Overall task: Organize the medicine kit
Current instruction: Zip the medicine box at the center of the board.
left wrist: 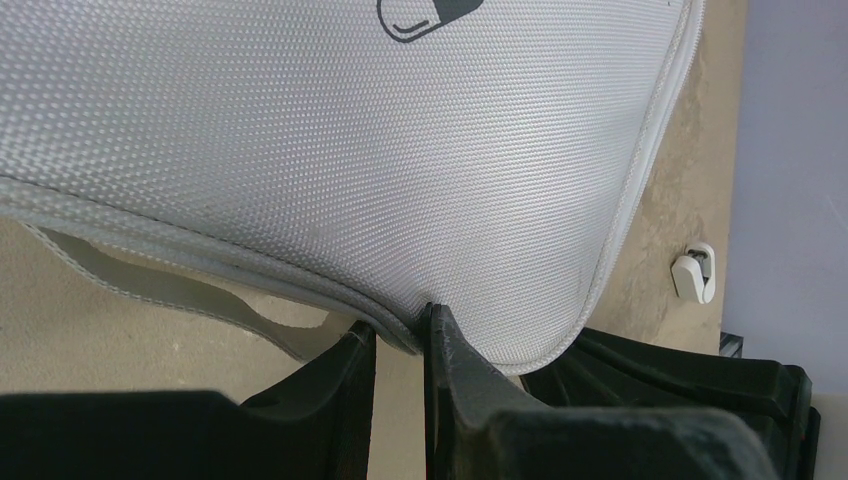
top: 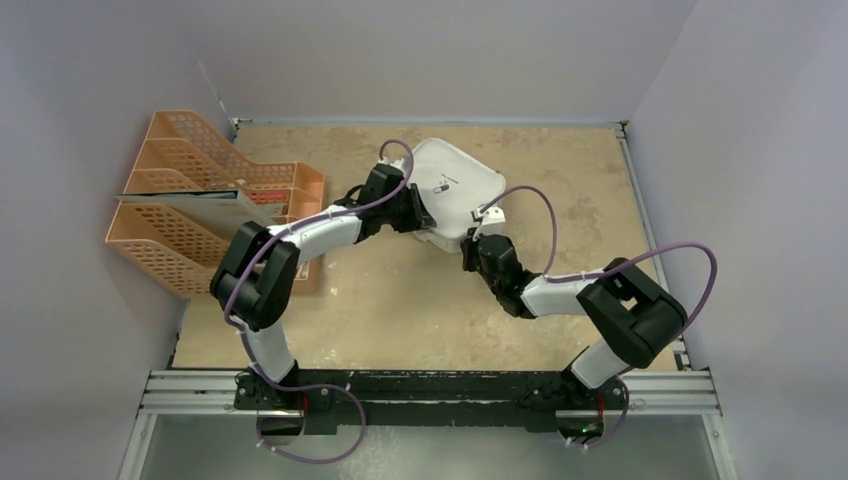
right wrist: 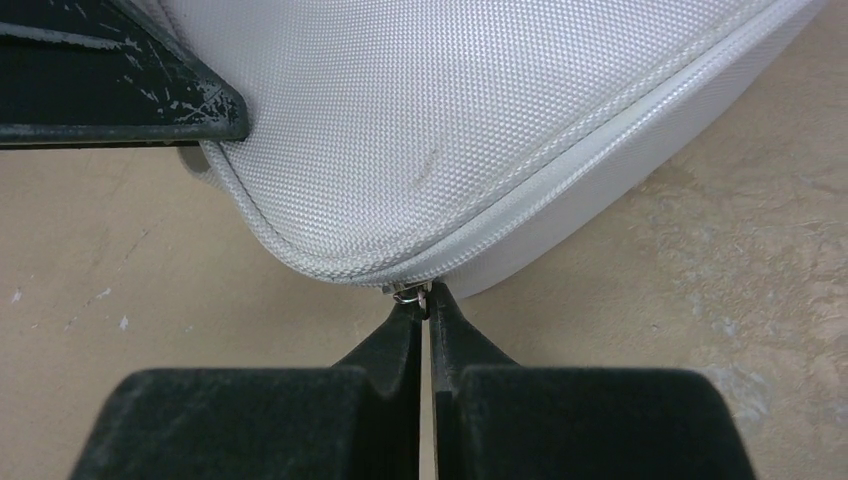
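The medicine kit (top: pixel 455 180) is a pale grey-white soft case with a dark pill logo (left wrist: pixel 425 15), lying closed at the back middle of the table. My left gripper (top: pixel 428 218) reaches it from the left. Its jaws (left wrist: pixel 398 330) pinch the piped rim of the kit's near-left corner (left wrist: pixel 400 325). My right gripper (top: pixel 470 243) comes from the front right and is shut (right wrist: pixel 427 300) on the small metal zip pull (right wrist: pixel 410 291) at the kit's near corner seam.
Orange mesh file trays (top: pixel 190 200) stand at the back left, one holding a flat folder. A grey strap (left wrist: pixel 150 285) hangs from the kit's side. A small white tab (left wrist: pixel 693 272) lies by the kit. Walls close in the table on three sides.
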